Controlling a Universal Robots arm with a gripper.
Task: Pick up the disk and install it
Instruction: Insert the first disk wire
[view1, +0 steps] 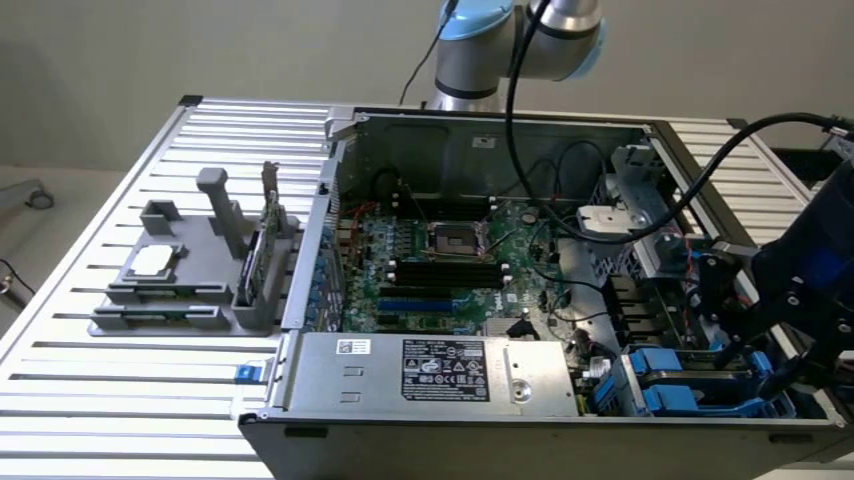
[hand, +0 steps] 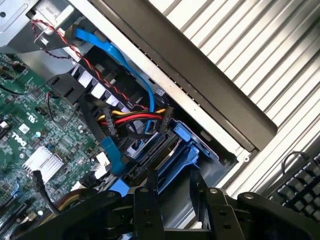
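One slatted bench (view1: 134, 400) carries one open computer case (view1: 441, 125). In the drive bay at the case's corner, against its side wall, sit two blue disk (hand: 180, 155) carriers. One tool (hand: 172, 182) hangs right over them; whether the tool grips a carrier I cannot tell.

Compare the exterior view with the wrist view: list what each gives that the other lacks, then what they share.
Exterior view: the arm's grey-and-blue joints, a grey fixture on the slatted table at the exterior view's left, the labelled silver power supply and the processor socket.
Wrist view: a black keyboard outside the case, and a close look at the red, yellow and black wires beside the carriers.
Shared: the open computer case, green motherboard, blue drive carriers, the table, and the gripper close to those carriers.
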